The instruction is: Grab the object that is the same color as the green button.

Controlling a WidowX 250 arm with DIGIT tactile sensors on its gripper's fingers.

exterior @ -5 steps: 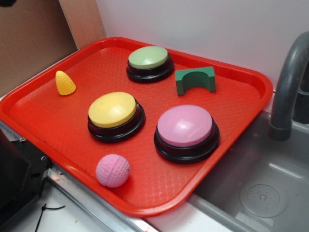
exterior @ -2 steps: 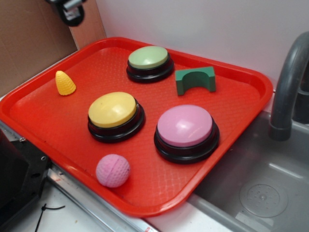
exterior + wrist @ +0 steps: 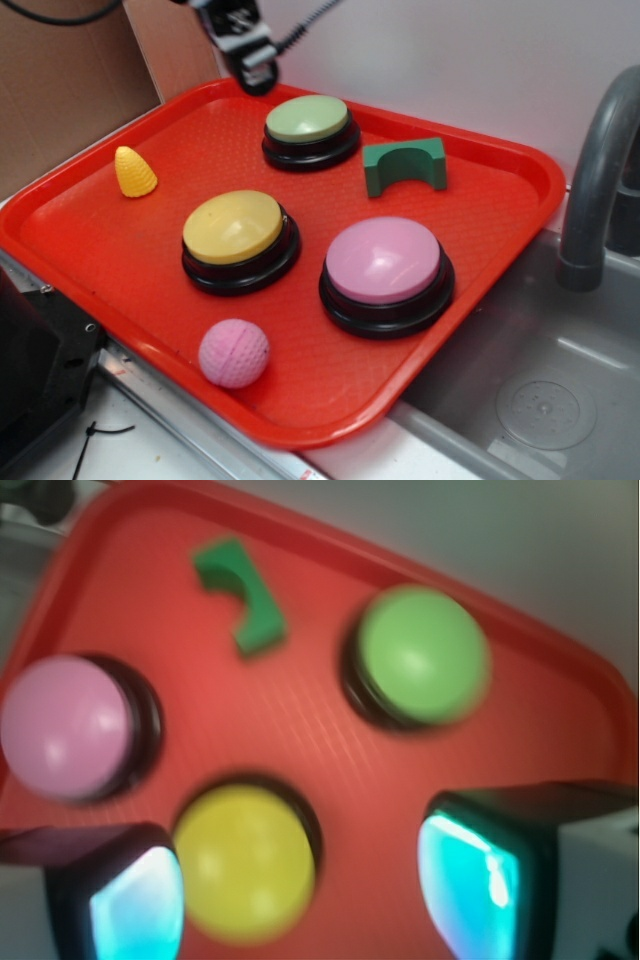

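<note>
While the gripper (image 3: pixel 250 62) hangs above the tray's far left rim, its fingers (image 3: pixel 470 875) stand apart with nothing between them. Nearest on the red tray (image 3: pixel 100 240) lies a pink dimpled ball (image 3: pixel 234 352). Beyond it sit the yellow dome button (image 3: pixel 236 236) and the pink dome button (image 3: pixel 385 270), with a yellow cone-shaped toy (image 3: pixel 134 171) off to the left. Farther back stands the pale green dome button (image 3: pixel 309 127), and just right of it the dark green arch block (image 3: pixel 404 165) rests on the tray, apart from the gripper. A grey faucet (image 3: pixel 595 190) rises at right.
</note>
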